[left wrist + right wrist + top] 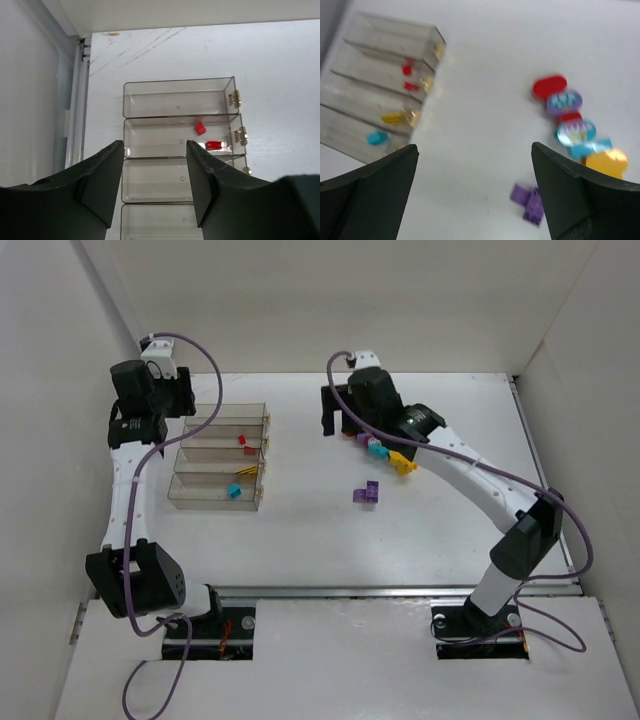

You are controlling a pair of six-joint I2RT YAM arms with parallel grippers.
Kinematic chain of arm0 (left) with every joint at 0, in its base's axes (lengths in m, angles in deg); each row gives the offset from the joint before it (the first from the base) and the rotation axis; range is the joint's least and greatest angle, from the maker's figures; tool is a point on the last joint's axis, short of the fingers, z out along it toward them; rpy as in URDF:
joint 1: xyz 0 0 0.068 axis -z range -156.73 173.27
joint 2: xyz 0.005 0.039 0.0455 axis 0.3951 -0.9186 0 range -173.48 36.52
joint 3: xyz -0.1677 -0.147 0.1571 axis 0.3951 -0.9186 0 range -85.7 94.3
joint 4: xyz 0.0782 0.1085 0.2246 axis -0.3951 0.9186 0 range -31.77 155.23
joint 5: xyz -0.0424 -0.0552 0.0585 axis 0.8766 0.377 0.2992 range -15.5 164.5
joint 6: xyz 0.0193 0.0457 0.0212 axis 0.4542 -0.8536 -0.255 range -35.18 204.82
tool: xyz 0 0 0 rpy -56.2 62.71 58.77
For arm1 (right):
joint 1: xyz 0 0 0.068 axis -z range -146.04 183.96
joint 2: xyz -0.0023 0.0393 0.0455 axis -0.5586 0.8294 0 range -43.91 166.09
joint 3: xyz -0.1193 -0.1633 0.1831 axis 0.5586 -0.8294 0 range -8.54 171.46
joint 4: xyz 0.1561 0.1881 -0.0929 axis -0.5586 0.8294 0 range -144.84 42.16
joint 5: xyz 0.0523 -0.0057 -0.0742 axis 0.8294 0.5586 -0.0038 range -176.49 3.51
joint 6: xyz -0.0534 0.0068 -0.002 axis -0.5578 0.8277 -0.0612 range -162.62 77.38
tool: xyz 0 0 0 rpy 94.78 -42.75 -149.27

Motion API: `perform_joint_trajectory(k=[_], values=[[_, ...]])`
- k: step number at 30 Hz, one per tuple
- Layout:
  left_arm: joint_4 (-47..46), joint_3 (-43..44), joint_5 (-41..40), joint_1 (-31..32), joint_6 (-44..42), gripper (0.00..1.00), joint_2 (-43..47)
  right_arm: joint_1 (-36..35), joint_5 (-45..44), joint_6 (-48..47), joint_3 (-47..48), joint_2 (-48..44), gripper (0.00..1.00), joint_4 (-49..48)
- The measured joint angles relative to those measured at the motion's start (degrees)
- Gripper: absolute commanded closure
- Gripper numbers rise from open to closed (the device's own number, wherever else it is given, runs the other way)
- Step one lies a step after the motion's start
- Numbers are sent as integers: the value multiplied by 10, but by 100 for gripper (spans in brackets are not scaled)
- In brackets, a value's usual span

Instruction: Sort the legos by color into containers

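Four joined clear bins (pixel 205 418) stand at the left. The far bin is empty, the second holds two red bricks (pixel 243 443), the third a yellow brick (pixel 247 473), the nearest a cyan brick (pixel 234 491). Two purple bricks (pixel 367 493) lie loose mid-table. A cluster of red, purple, cyan (pixel 377 450) and yellow (pixel 403 464) bricks lies beside my right gripper (pixel 336 426), which is open and empty above the table. My left gripper (pixel 165 392) is open and empty above the bins' far left. The left wrist view shows the bins (pixel 175 102) and the red bricks (pixel 200 128).
White walls enclose the table on the left, back and right. The right wrist view, blurred, shows the bins (pixel 385 37), the purple pair (pixel 530 202) and the cluster from a red piece (pixel 549 86) to a yellow one (pixel 606 162).
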Motion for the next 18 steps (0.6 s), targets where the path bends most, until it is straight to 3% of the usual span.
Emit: perform_joint_trajectory(k=[6, 7, 10, 11, 16, 18], values=[[12, 4, 58, 33, -25, 44, 2, 18, -6, 44, -143, 1, 0, 95], [16, 4, 73, 36, -36, 32, 4, 29, -3, 48, -162, 7, 0, 105], [31, 4, 111, 36, -85, 14, 17, 58, 20, 58, -187, 22, 1, 122], [37, 5, 119, 36, -102, 0, 23, 64, 26, 59, -191, 25, 1, 122], [57, 29, 124, 36, -120, 0, 50, 67, 48, 60, -226, 29, 6, 105], [59, 38, 121, 36, -117, 2, 58, 68, 57, 61, -239, 31, 15, 98]])
